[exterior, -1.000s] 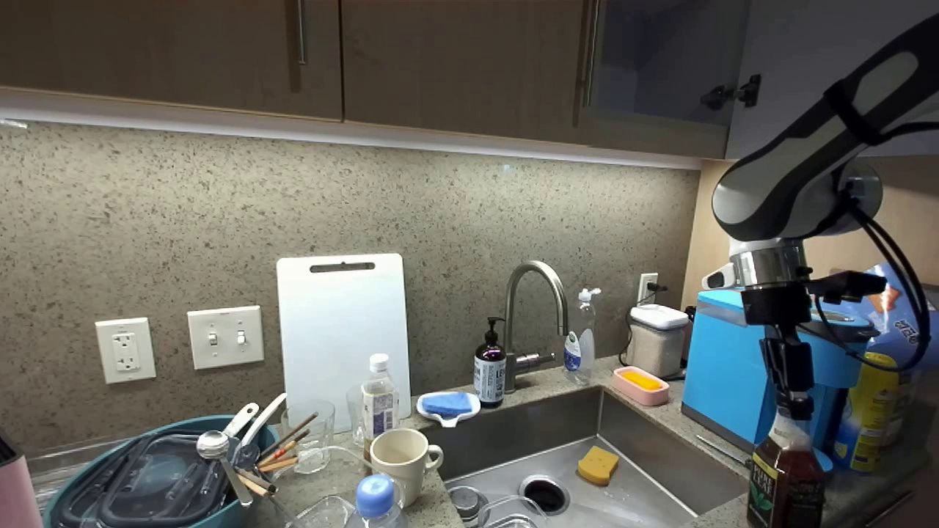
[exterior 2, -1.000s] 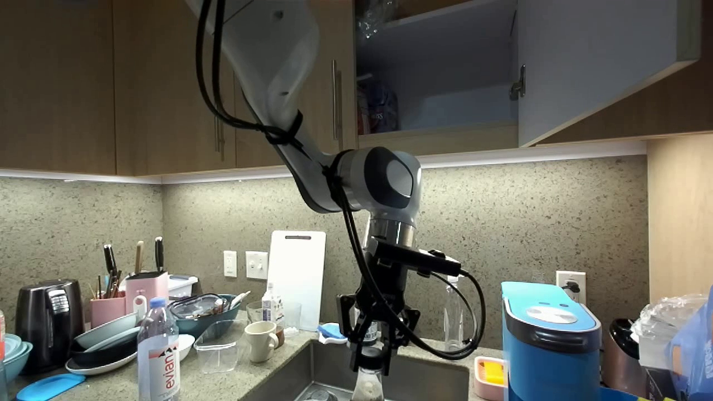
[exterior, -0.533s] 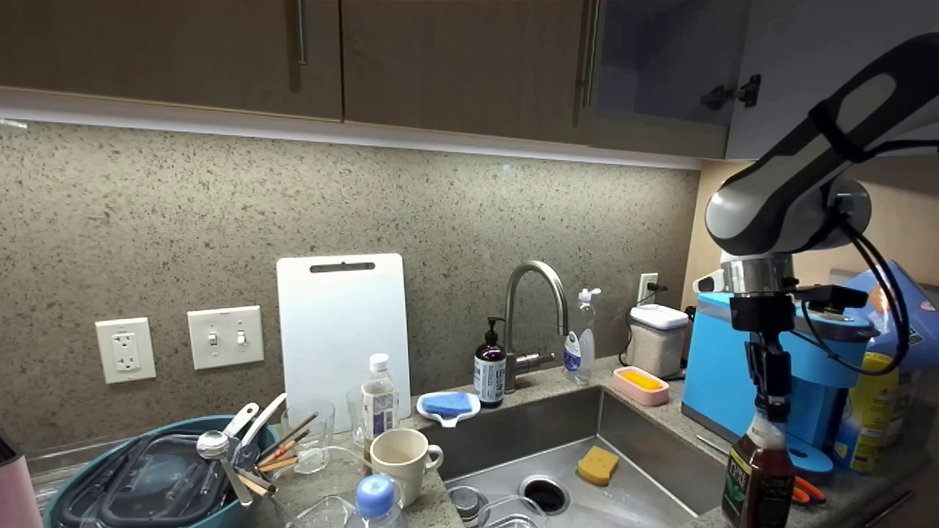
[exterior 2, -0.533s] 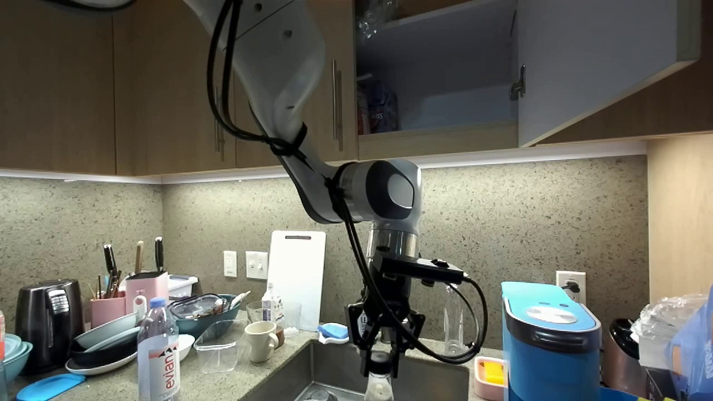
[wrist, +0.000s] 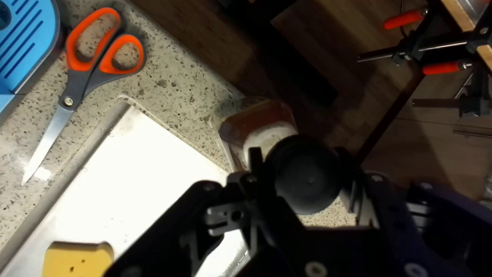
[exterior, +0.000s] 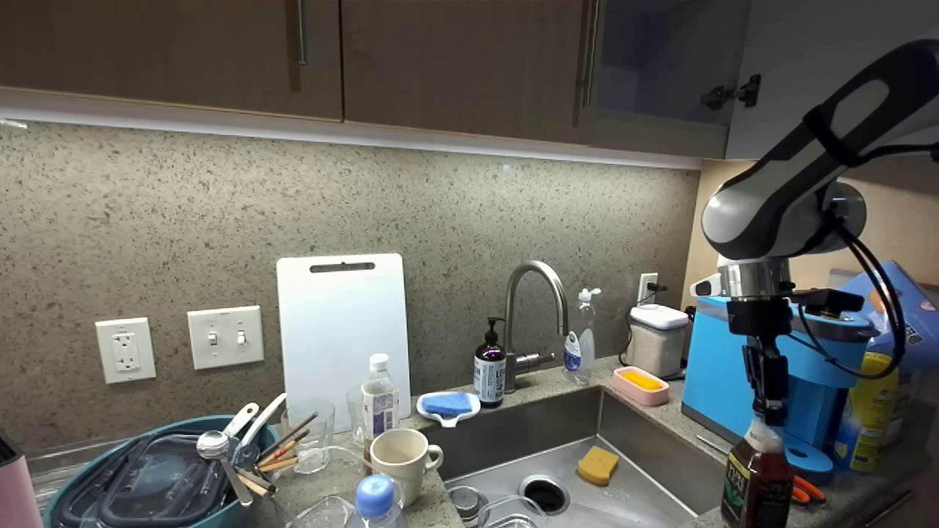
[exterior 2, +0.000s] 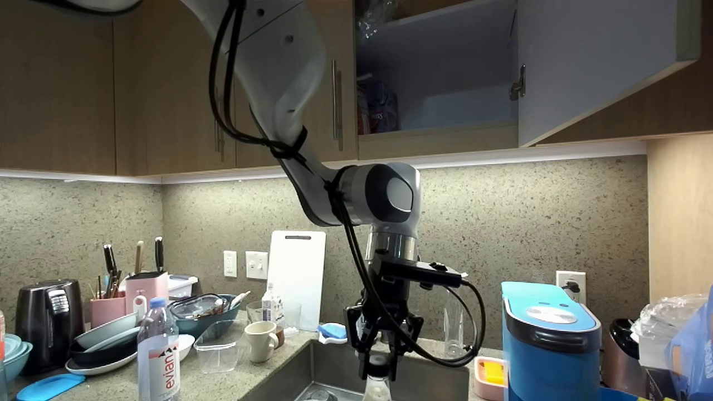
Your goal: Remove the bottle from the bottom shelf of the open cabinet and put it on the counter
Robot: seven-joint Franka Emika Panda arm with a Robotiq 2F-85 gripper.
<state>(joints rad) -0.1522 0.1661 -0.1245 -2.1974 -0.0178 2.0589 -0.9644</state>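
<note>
The bottle [exterior: 759, 484] has dark-brown liquid, a clear neck, a coloured label and a dark cap. Its neck shows in an exterior view [exterior 2: 377, 390]. My gripper [exterior: 769, 412] points down and is shut on the cap; the fingers flank the cap in the wrist view [wrist: 301, 165]. The bottle is upright over the counter [wrist: 180, 80], between sink and front edge. Its base is hidden, so I cannot tell whether it touches. The cabinet [exterior 2: 457, 72] is open above; the front edge of its bottom shelf [exterior 2: 440, 142] shows.
Orange-handled scissors [wrist: 96, 57] lie on the counter beside the blue appliance [exterior: 726, 359]. The steel sink [exterior: 528, 422] holds a yellow sponge [wrist: 77, 263]. A mug [exterior 2: 260, 341] and a clear water bottle [exterior 2: 158, 356] stand on the sink's left side. The cabinet door [exterior 2: 596, 61] hangs open.
The arm has come down, carrying the bottle leftward in an exterior view, away from the blue appliance. The scissors handles have come into view there. Over the last half second it has barely moved.
</note>
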